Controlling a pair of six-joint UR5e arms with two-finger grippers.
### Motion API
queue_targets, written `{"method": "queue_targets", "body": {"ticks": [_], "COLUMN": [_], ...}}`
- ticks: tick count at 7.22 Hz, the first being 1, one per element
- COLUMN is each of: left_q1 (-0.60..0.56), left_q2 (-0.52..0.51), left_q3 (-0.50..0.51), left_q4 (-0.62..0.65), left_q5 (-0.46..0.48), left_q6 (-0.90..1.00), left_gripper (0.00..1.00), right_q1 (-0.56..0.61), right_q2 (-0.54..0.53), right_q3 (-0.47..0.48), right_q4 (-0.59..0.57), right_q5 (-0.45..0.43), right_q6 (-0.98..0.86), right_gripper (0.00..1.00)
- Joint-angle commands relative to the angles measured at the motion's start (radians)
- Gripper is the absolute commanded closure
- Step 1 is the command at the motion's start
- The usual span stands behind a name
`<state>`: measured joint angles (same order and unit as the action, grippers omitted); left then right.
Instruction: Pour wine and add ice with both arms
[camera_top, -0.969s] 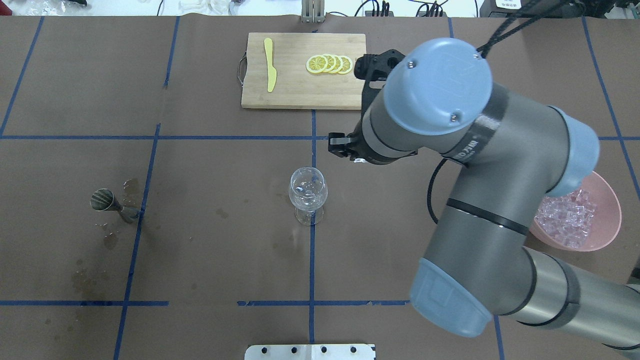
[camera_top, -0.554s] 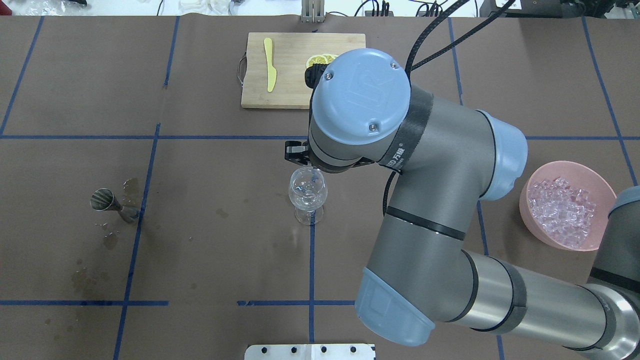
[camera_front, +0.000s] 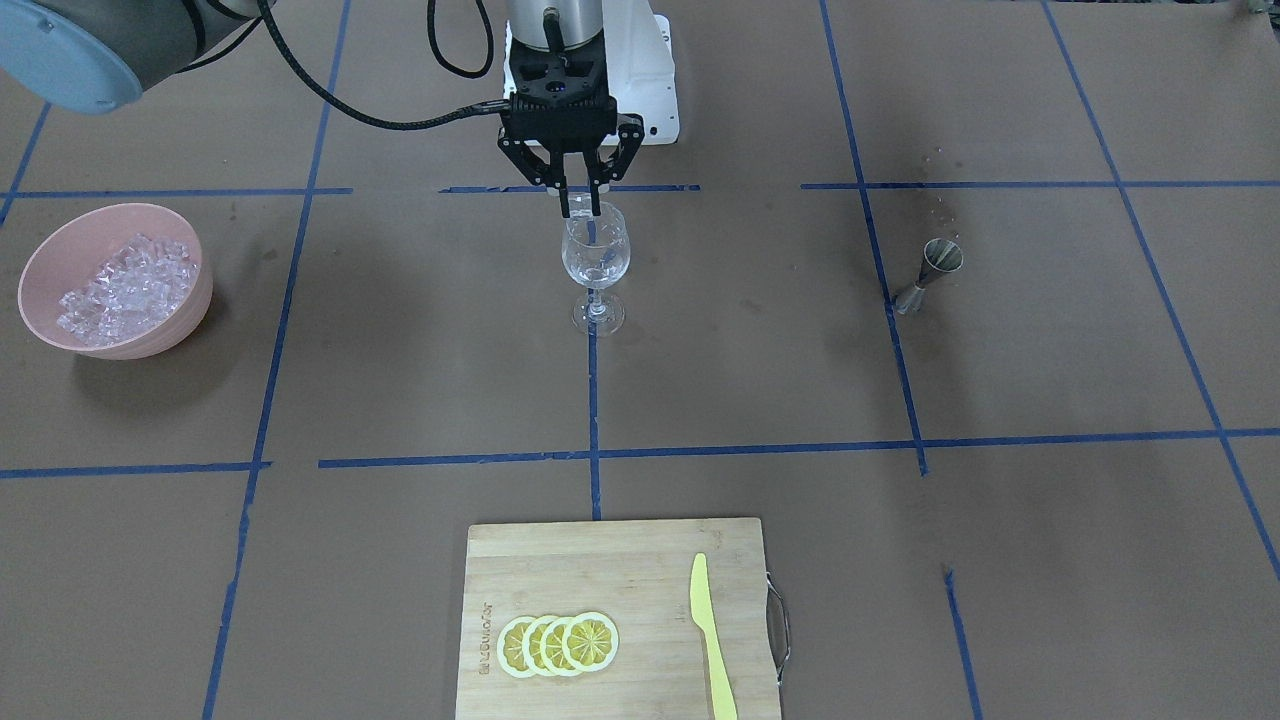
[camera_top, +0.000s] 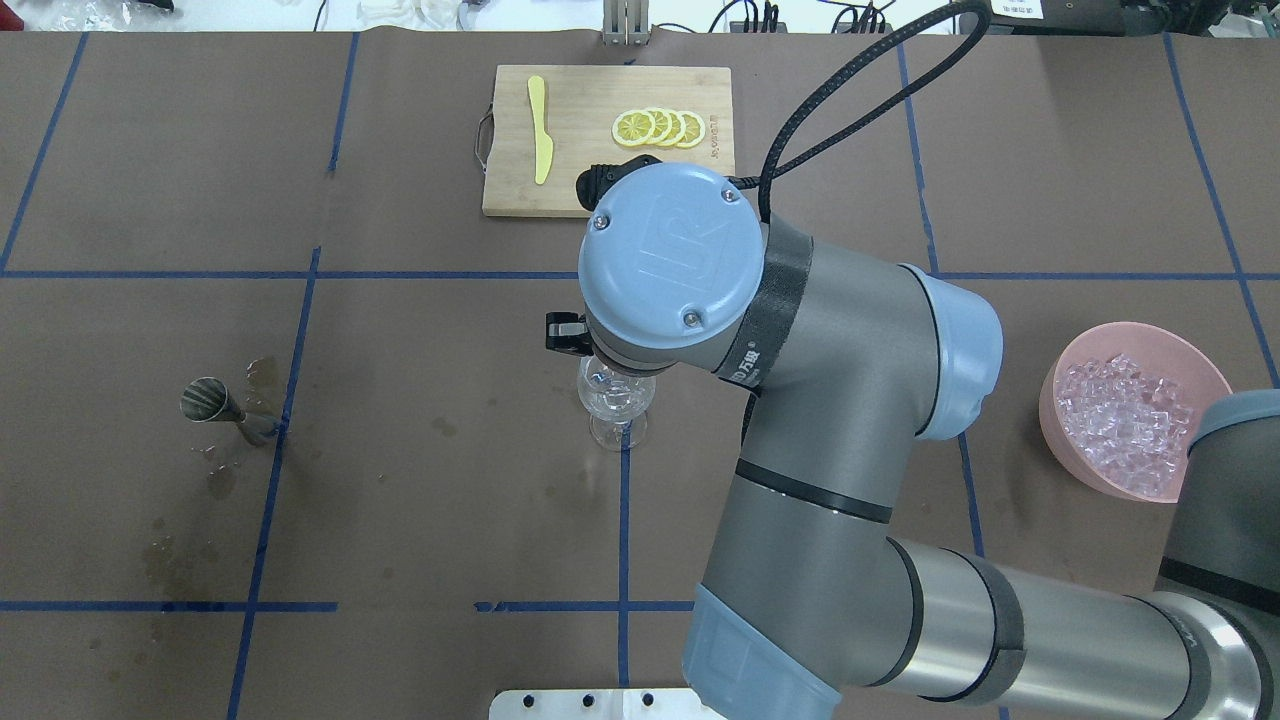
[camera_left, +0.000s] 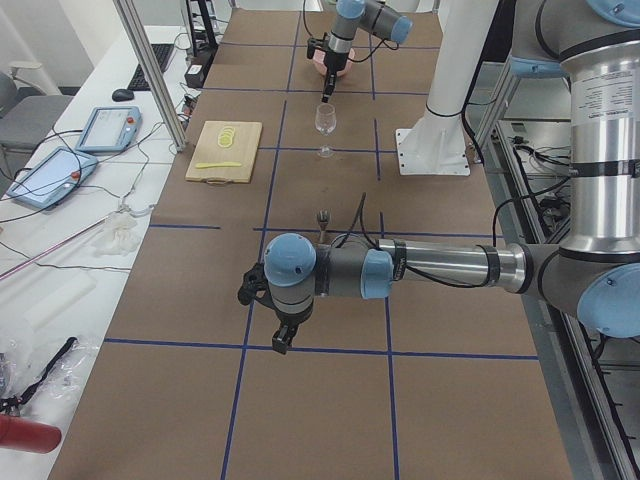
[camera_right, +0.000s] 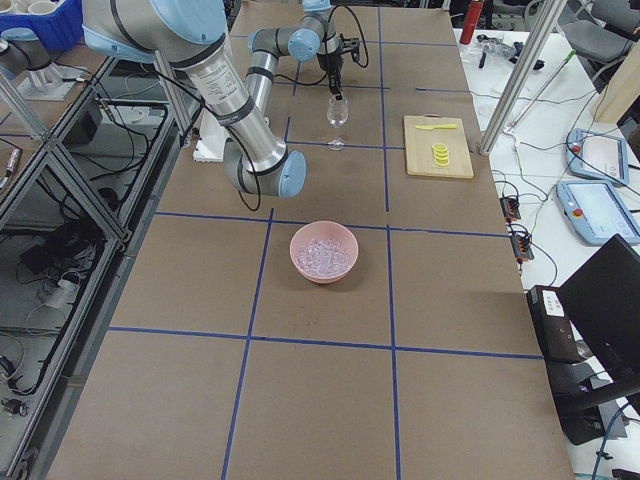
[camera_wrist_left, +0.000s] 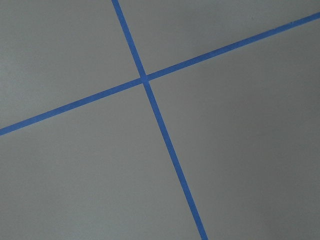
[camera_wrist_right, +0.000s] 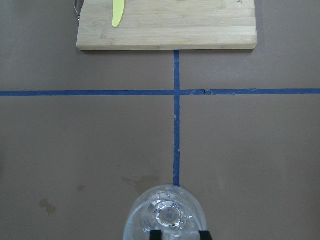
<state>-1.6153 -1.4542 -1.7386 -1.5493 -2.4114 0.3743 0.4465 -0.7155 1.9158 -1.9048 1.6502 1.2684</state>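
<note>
One black end effector (clamped on a piece of ice) hangs over a rounded, clear wineglass.

- Beneath the right gripper, descent is blocked by the wine glass.
- To either side bare table is seen, bowl and jigger well apart.

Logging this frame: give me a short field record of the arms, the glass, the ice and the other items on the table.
right gripper: just above the wine glass rim; holding a piece of ice
left gripper: over bare table, far from the glass; state unclear
wine glass: upright, mid-table, on a blue tape line; no wine visible
ice: heaped in pink bowl, robot's right side
jigger: standing, robot's left side
cutting board: holds lemon slices and yellow knife
</note>
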Motion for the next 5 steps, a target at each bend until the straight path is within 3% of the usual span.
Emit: {"method": "queue_targets", "body": {"ticks": [1,4,5], "left_q1": [0.0,0.0,0.0], "left_q2": [0.0,0.0,0.0], "left_q3": [0.002,0.002,0.002], "left_q4": [0.0,0.0,0.0], "left_q5": [0.0,0.0,0.0], "left_q6": [0.0,0.0,0.0], "left_gripper": [0.0,0.0,0.0], "right_q1": [-0.012,-0.026,-0.026], "right_q2": [0.001,-0.001,-0.001], "right_q3": [-0.003,-0.015,-0.021], "right_q4": [0.024,0.046,0.046], "right_q5": [-0.01,-0.04,-0.04], "right_q6": [0.003,0.003,0.002], "right_gripper": [1.0,1.0,0.67]}}
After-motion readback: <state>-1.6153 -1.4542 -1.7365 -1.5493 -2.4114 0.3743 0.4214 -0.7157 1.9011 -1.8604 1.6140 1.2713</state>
